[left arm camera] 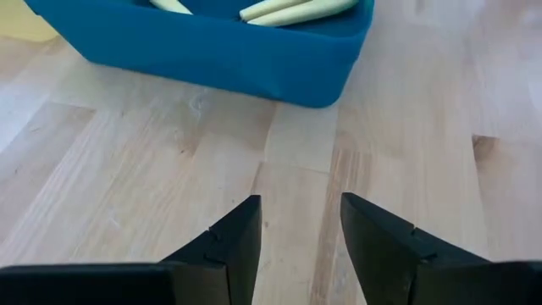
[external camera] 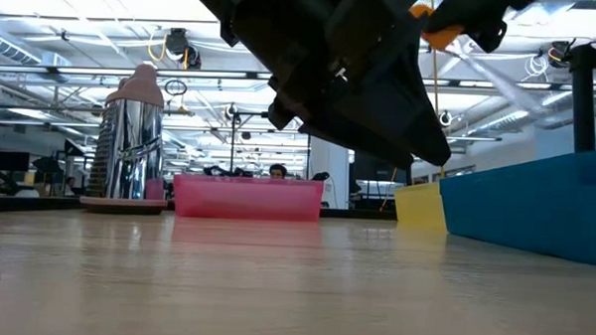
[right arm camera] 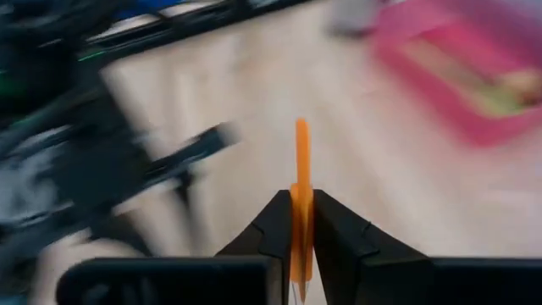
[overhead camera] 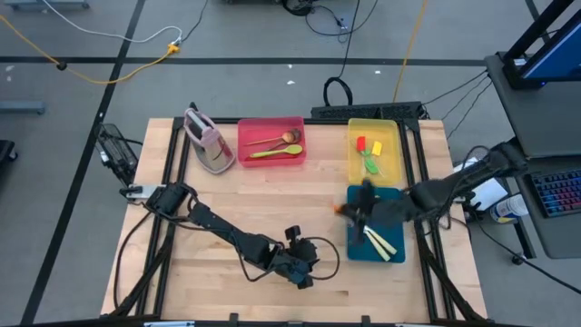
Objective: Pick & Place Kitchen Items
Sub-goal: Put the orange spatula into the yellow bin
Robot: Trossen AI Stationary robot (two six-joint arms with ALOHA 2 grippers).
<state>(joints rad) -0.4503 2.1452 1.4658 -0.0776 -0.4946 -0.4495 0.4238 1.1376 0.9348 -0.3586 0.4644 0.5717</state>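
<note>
The right gripper [right arm camera: 301,222] is clenched on an orange spatula [right arm camera: 301,182], its thin head standing up between the fingers. From above, that gripper [overhead camera: 361,207] hangs at the left edge of the blue tray [overhead camera: 396,194], with a bit of orange [overhead camera: 338,210] showing just left of it over the bare wood. The view is blurred there, so I cannot say whether it is over the tray or just beside it.

The left gripper [left arm camera: 299,241] sits low over the table [overhead camera: 227,204] with its fingers apart and nothing between them, pointing at the blue tray's [left arm camera: 212,51] wall a short way off. From above it is [overhead camera: 303,270] near the front edge, left of that tray.

Three cream knives [overhead camera: 381,242] lie in the blue tray. The yellow tray [overhead camera: 354,163] behind it holds a red-headed spatula [overhead camera: 360,145] and green pieces [overhead camera: 371,164]. The red tray [overhead camera: 245,150] holds a wooden spoon [overhead camera: 277,140] and a green spoon [overhead camera: 277,153]. A pink-and-grey container [overhead camera: 207,141] lies just left of it.
</note>
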